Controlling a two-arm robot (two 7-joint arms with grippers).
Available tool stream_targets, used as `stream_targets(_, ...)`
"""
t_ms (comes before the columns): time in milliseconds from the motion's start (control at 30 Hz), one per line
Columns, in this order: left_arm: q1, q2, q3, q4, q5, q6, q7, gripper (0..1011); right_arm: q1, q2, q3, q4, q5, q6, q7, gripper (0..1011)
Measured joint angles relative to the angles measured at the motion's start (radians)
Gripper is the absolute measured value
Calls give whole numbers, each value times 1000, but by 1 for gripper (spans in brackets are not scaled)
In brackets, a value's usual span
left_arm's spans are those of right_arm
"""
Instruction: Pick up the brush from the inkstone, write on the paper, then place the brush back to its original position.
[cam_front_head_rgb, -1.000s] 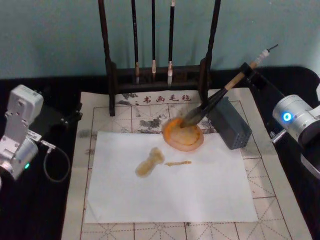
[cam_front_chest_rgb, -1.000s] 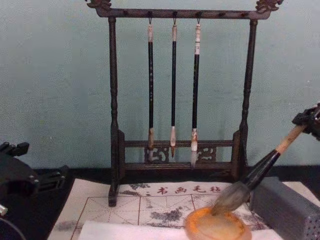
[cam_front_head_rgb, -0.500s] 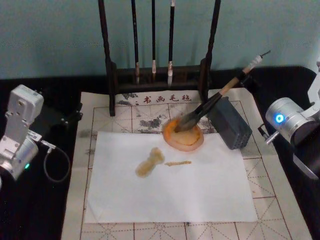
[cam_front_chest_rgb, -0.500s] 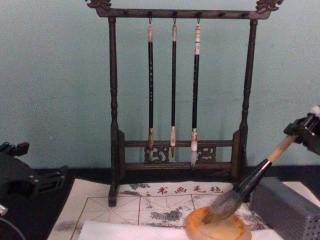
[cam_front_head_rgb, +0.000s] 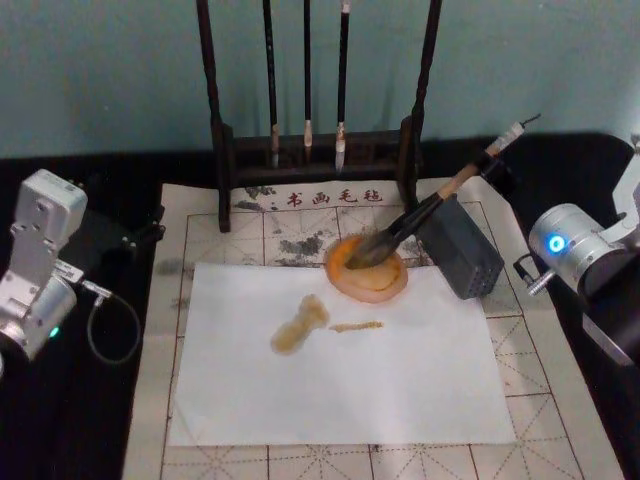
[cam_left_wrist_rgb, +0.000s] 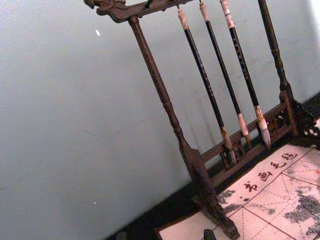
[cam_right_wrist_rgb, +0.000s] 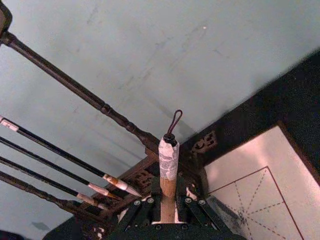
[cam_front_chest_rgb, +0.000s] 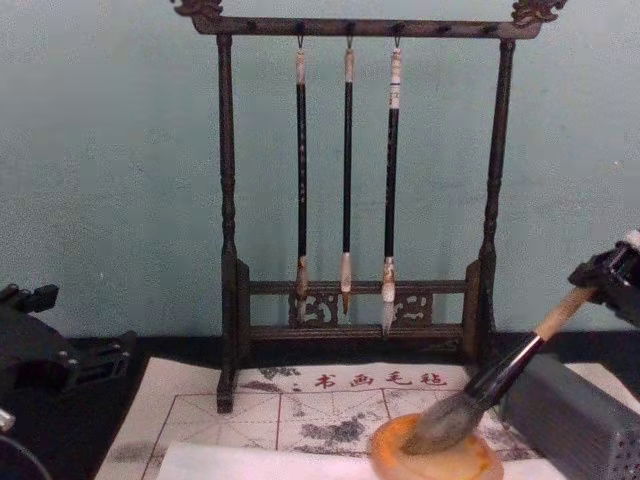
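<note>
Brush (cam_front_head_rgb: 420, 216) tilted, bristles down in inkstone (cam_front_head_rgb: 366, 270).
Right hand (cam_front_chest_rgb: 608, 278) clamped on upper handle (over grey block (cam_front_head_rgb: 459, 247)); paper (cam_front_head_rgb: 340, 370) just beside inkstone; left hand (cam_front_chest_rgb: 45, 345) parked left, fingers' state unclear.

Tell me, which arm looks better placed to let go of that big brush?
The right. Its tool is clamped on the brush handle, bristles resting in the inkstone. The left arm sits far off at the table's left side.
</note>
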Motion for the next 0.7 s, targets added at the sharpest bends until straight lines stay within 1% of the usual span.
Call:
stream_targets(300, 0, 0, 0, 0, 0, 0, 0, 1001, -6, 7, -9, 5, 32, -9, -18, 198)
stream_targets(700, 0, 0, 0, 0, 0, 0, 0, 1001, -5, 20, -27, 10, 59, -22, -35, 199)
